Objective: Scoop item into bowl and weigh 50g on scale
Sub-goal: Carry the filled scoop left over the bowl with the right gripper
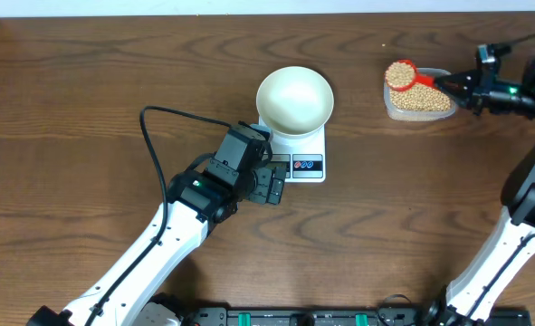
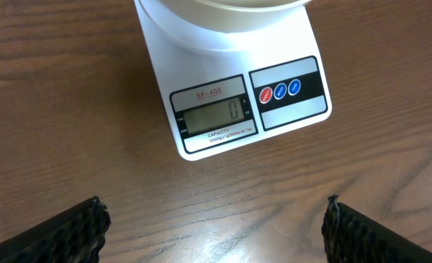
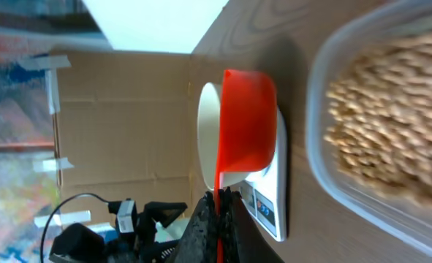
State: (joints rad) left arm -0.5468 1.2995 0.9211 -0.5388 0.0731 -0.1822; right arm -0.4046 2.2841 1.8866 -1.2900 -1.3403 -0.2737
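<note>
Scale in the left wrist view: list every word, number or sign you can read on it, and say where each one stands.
"SF-400": red print on the scale, just above the display.
"0": the digit shown on the display.
"CAPACITY": start of the fine print under the display; the rest of that line is too small to read.
Tiny marks left of the display and on the three round buttons: too small to read.

Left arm: extended diagonally from the near edge toward centre. Left gripper: jaws spread wide, nothing between them. Right arm: raised at far right, wrist pointing left. Right gripper: jaws closed on red scoop handle.
</note>
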